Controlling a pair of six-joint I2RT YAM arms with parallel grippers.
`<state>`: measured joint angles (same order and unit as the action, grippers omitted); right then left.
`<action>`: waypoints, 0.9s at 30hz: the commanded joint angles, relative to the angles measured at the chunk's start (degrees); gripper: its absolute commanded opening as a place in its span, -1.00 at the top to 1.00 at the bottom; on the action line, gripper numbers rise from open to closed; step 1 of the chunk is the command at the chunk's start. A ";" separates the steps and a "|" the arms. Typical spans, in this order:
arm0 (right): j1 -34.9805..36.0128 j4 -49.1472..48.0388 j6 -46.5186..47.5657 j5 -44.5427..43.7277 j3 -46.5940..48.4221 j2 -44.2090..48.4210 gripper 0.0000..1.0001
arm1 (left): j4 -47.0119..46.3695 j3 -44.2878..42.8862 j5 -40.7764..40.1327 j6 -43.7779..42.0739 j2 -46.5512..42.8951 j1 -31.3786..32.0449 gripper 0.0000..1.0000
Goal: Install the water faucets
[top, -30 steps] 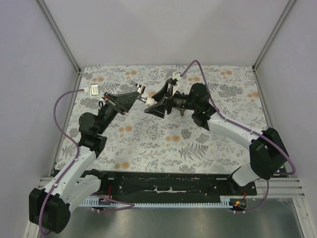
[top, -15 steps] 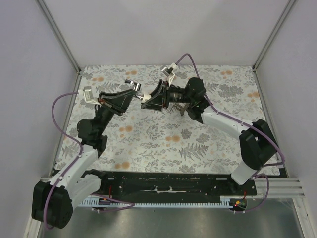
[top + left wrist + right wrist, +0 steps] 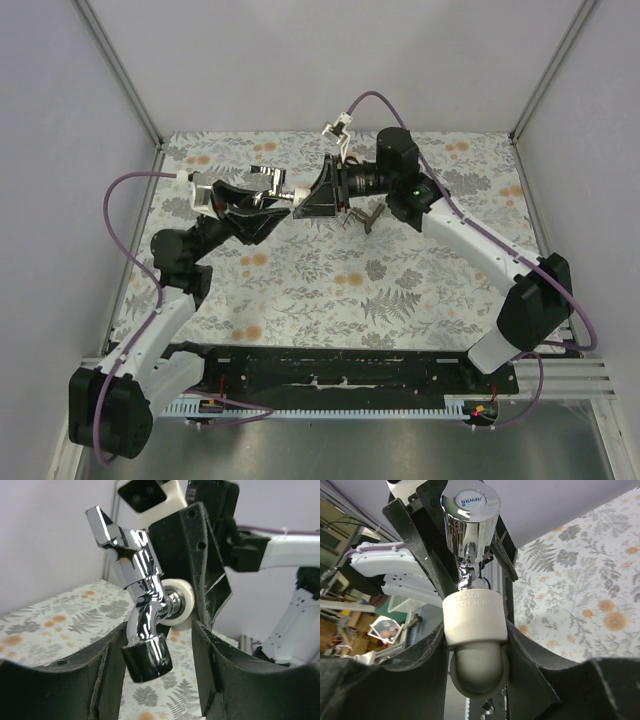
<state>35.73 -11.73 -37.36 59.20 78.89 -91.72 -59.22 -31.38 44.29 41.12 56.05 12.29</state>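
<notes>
One of the water faucets (image 3: 142, 587), shiny chrome, is held in mid-air between both arms. Its threaded end sits in a white plastic fitting (image 3: 474, 616), and my right gripper (image 3: 475, 630) is shut on that fitting. In the right wrist view the faucet's round handle cap (image 3: 470, 502) faces the camera. My left gripper (image 3: 159, 632) is open around the spout end (image 3: 148, 657), which lies close to the left finger with a clear gap on the right. From above, the left gripper (image 3: 268, 193) and right gripper (image 3: 312, 197) meet at the faucet (image 3: 288, 190) over the far middle of the table.
The floral cloth (image 3: 330, 290) covers the table, with grey walls on three sides. A small dark object (image 3: 362, 218) lies on the cloth under the right arm. Purple cables (image 3: 120, 230) loop beside each arm.
My left gripper has let go of the faucet and now stands open around the spout. The right gripper closed on the white fitting earlier and stays shut. Both wrists shifted slightly.
</notes>
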 commanded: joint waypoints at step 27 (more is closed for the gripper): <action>-2.77 54.97 65.13 -6.37 17.26 6.29 1.00 | 75.66 -38.41 21.70 -54.48 3.62 -0.17 -0.60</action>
<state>32.32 42.68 23.64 53.63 92.44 -87.05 13.72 -67.77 56.62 -7.94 57.63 11.99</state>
